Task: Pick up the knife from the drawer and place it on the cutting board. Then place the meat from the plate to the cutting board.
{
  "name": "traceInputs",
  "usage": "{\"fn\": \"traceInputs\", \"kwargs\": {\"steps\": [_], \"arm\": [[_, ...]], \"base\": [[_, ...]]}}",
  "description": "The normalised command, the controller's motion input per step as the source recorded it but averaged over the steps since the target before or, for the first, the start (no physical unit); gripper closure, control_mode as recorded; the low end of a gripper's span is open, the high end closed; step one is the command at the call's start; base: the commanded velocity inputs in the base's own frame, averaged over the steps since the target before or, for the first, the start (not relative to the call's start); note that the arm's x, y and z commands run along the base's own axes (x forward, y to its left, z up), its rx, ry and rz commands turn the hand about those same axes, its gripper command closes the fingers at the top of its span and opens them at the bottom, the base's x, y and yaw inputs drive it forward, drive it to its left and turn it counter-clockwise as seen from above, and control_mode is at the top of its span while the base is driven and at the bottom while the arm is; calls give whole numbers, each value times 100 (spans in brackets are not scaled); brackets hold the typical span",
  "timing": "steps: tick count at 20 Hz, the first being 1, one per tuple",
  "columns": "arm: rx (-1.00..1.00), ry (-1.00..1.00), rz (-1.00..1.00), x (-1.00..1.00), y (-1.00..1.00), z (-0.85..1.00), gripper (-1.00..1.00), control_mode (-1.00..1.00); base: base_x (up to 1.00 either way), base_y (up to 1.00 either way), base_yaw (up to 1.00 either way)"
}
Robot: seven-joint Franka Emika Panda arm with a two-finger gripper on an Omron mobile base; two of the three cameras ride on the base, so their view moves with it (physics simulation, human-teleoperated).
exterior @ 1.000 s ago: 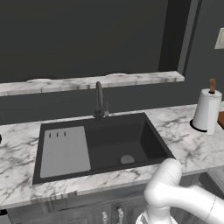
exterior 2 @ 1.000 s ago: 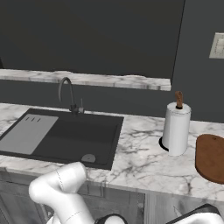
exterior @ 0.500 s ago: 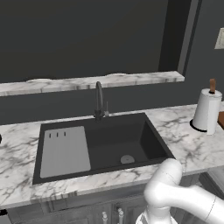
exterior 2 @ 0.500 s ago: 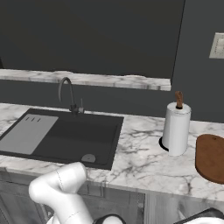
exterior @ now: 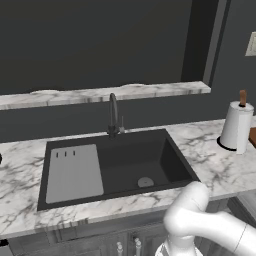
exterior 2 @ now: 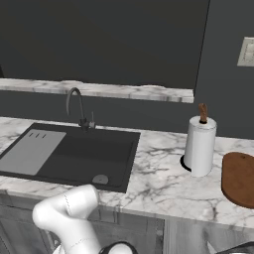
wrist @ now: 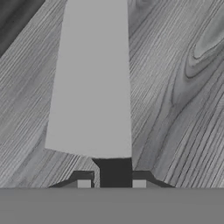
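In the hand view my gripper [wrist: 111, 183] is shut on the knife's dark handle [wrist: 114, 171]. The knife's pale silvery blade [wrist: 94, 87] points straight away from the hand. Behind the blade lies grey weathered wood grain [wrist: 175, 87]; I cannot tell whether it belongs to the drawer. The reddish-brown cutting board [exterior 2: 240, 178] lies flat on the counter at the far right, past the paper towel roll; a sliver of the board [exterior: 253, 136] touches the right edge of the left base view. My arm [exterior: 200, 225] bends down below the counter's front edge. The meat and the plate are out of view.
A dark sink [exterior: 120, 165] with a grey ribbed drainboard [exterior: 74, 172] and a faucet [exterior: 114, 116] sits in the marble counter [exterior 2: 158, 183]. A white paper towel roll [exterior 2: 199, 145] stands between sink and board. A marble ledge [exterior: 100, 94] runs along the back wall.
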Motion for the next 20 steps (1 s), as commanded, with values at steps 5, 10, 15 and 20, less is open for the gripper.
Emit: {"fn": "traceInputs", "kwargs": {"steps": [5, 10, 15, 20], "arm": [[-2, -2, -4, -39, 12, 58, 100, -100], [-4, 0, -5, -29, 27, 58, 100, -100], [-4, 0, -6, -17, 29, 63, 100, -100], [-6, -1, -8, 0, 36, 65, 100, -100]], "base": [[0, 0, 0], [0, 0, 0], [0, 0, 0], [0, 0, 0]]}}
